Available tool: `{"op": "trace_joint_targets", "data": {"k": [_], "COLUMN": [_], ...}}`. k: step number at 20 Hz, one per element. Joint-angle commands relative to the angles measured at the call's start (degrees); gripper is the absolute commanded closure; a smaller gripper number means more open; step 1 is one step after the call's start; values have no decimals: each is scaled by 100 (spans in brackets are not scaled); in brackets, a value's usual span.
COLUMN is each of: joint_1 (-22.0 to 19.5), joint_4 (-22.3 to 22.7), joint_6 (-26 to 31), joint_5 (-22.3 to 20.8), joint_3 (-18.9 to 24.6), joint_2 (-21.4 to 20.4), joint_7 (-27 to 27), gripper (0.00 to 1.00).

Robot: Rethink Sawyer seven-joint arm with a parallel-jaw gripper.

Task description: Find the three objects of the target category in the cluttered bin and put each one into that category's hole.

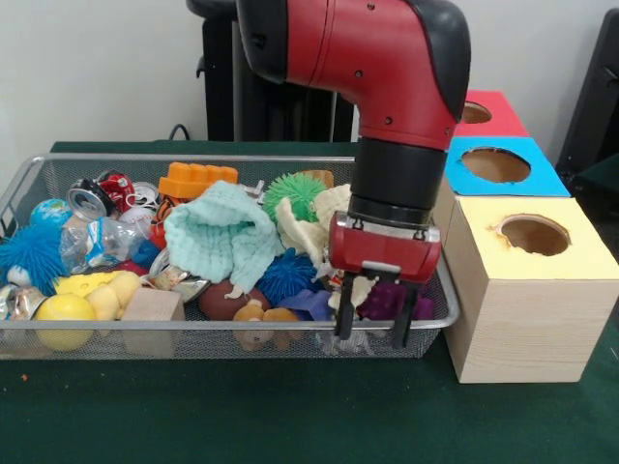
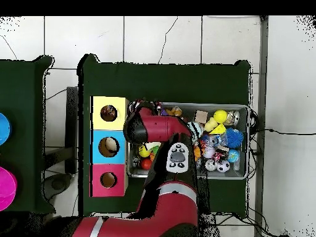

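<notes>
Red-cased, the hand (image 1: 374, 333) hangs open at the bin's (image 1: 242, 326) front rim, where we judge its fingers could snag the wire mesh.

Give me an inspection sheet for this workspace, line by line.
Surface: dark green table cover.
Job's things: wire-mesh bin, full; yellow-topped box's hole; no printed wads identified.
Clutter: mint cloth, cream cloth, blue spiky ball, crushed can, wooden block.
Gripper: gripper open, low at the bin's end beside the boxes.
Cables: black cable on the floor.
Surroundings: tiled floor; blue-topped box, red-topped box.
</notes>
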Motion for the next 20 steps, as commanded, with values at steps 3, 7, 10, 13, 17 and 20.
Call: {"op": "trace_joint_targets", "data": {"k": [3,7,10,13,17,20], "joint_1": [-70,-48,-146,-186,-230,-263], "joint_4": [-424,-314,-23,255,631,738], "joint_6": [776,916,857,700,902,1029], "joint_5": [88,153,99,-14,-23,-6], "joint_3": [-275,-296,-67,70,227,289], "joint_2": [872,792,492,110,-367,-431], "joint_7": [540,610,557,504,425,391], "gripper": [0,0,0,0,0,0]}}
